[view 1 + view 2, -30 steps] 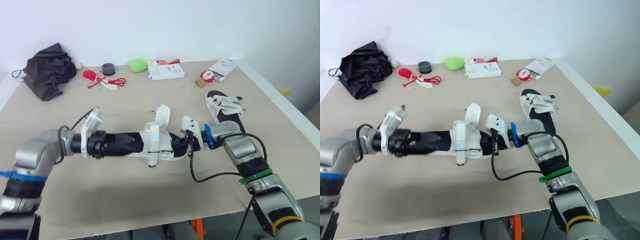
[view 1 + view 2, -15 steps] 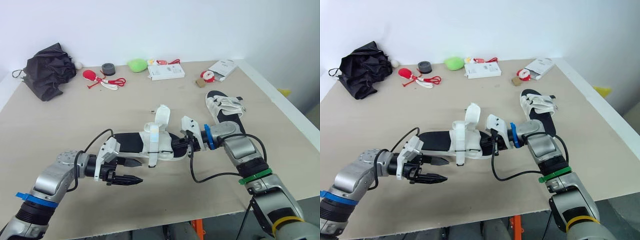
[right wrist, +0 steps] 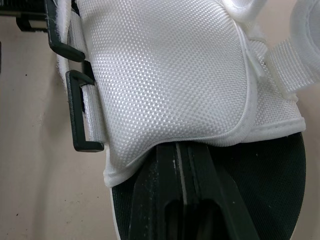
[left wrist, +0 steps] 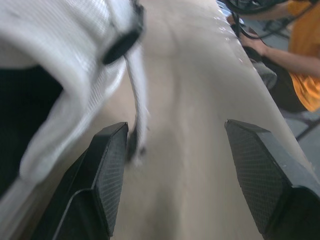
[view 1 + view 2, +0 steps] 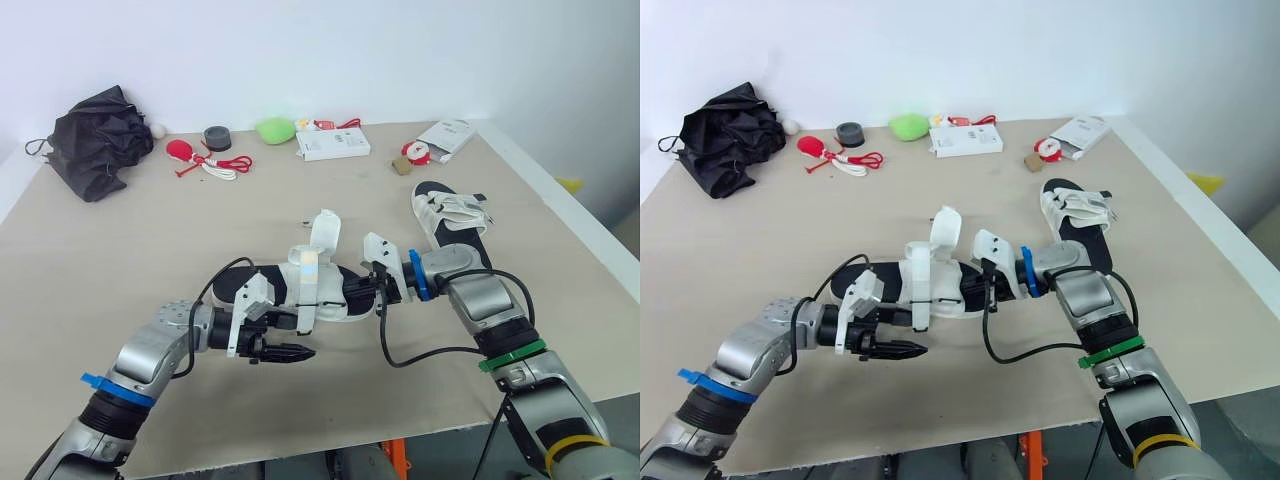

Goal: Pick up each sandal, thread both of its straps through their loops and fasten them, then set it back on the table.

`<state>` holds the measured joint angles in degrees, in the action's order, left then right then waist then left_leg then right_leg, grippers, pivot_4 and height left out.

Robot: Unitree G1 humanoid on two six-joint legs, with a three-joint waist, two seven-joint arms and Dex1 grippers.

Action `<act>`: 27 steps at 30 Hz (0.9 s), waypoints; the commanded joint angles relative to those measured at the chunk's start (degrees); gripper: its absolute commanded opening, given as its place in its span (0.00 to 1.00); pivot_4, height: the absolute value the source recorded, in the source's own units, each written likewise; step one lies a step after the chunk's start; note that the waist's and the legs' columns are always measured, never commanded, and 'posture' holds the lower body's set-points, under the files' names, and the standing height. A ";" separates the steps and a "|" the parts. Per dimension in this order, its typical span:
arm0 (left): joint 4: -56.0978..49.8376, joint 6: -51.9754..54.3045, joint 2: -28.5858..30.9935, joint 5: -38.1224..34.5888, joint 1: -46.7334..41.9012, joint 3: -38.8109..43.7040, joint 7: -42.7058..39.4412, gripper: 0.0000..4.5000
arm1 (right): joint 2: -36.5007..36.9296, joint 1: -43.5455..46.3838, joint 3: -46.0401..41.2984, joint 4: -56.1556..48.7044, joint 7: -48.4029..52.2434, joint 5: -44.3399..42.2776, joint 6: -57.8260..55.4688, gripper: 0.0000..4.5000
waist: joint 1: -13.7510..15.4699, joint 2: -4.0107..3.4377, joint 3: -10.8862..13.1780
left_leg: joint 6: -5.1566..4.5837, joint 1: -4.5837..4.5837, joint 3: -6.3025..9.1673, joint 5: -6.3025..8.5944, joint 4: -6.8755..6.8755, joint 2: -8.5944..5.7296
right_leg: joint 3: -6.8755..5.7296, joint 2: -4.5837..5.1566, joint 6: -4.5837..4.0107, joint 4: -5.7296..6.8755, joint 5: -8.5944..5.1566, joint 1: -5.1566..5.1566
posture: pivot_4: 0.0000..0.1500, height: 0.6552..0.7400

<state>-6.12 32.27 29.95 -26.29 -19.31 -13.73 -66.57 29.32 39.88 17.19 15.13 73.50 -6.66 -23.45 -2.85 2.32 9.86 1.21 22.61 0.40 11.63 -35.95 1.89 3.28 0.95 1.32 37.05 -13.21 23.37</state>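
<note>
A black-soled sandal (image 5: 250, 284) with white straps lies mid-table; one strap (image 5: 323, 236) stands up loose. My right gripper (image 5: 379, 293) is shut on the sandal's heel end; the right wrist view looks along its black fingers (image 3: 172, 200) to the white heel piece (image 3: 170, 75) and two black loops (image 3: 80, 110). My left gripper (image 5: 288, 351) hovers open just off the sandal's near side, below the middle strap (image 5: 306, 300). That white strap (image 4: 75, 90) hangs beside one finger, touching nothing. A second sandal (image 5: 450, 218) lies at the right with its straps across it.
Along the back edge sit a black folded umbrella (image 5: 95, 140), a red and white cord (image 5: 208, 161), a grey tape roll (image 5: 216, 137), a green object (image 5: 274, 129) and two white boxes (image 5: 331, 145) (image 5: 442, 138). A person in orange (image 4: 300, 55) sits beyond the table.
My left gripper started open above the sandal's toe end, drew back toward me, then moved right along the sandal's near side. The toe rests on the table. The right gripper stayed put.
</note>
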 commanded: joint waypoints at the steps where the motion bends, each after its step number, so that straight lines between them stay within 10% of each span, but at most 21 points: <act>1: -2.09 1.79 -0.63 -0.56 -0.76 -0.32 1.29 0.71 | 0.64 -2.38 2.42 2.04 -0.97 2.14 -1.96 0.00 | 0.00 0.00 0.00 | 0.00 0.00 0.00 0.00 0.00 0.00 | 0.00 0.00 0.00 0.00 0.00 0.00 | 1.00 1.00; 6: -1.40 2.86 -1.70 -1.08 -0.88 -0.09 2.11 0.54 | 1.00 -2.66 2.20 1.89 -0.92 2.09 -1.99 0.00 | 0.02 0.00 0.00 | 0.00 0.00 0.00 0.00 0.00 -0.01 | 0.00 0.01 0.00 0.00 0.00 -0.02 | 1.00 1.00; 12: -1.56 4.12 0.10 -2.48 -0.47 0.31 -0.86 0.02 | 1.28 -2.50 2.13 1.82 -0.69 2.05 -2.11 0.00 | 0.07 0.00 0.00 | 0.00 0.00 0.01 0.00 0.00 -0.03 | 0.00 0.02 0.00 0.00 0.00 -0.03 | 1.00 1.00; 21: -9.72 11.77 12.61 -7.71 -1.54 -3.30 -14.38 0.02 | 1.32 -2.25 2.24 1.86 -0.41 1.98 -2.17 0.00 | 0.06 -0.01 0.01 | 0.00 0.00 0.01 0.00 0.04 -0.02 | -0.01 0.03 -0.04 -0.01 -0.06 0.01 | 1.00 1.00; 27: -10.27 25.40 10.57 -20.94 -9.66 3.55 -11.72 0.02 | 1.54 -2.62 2.23 1.46 -0.43 1.92 -2.33 0.00 | 0.07 -0.01 0.01 | 0.00 0.01 0.05 0.00 0.00 -0.02 | -0.04 0.03 -0.04 -0.01 -0.06 0.00 | 1.00 1.00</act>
<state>-14.85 53.83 41.49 -41.86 -26.61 -13.55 -79.50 29.90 39.55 17.02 14.53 73.57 -6.74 -23.89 -2.78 2.32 9.87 1.21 22.62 0.45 11.63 -35.94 1.87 3.24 0.98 1.28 37.04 -13.27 23.36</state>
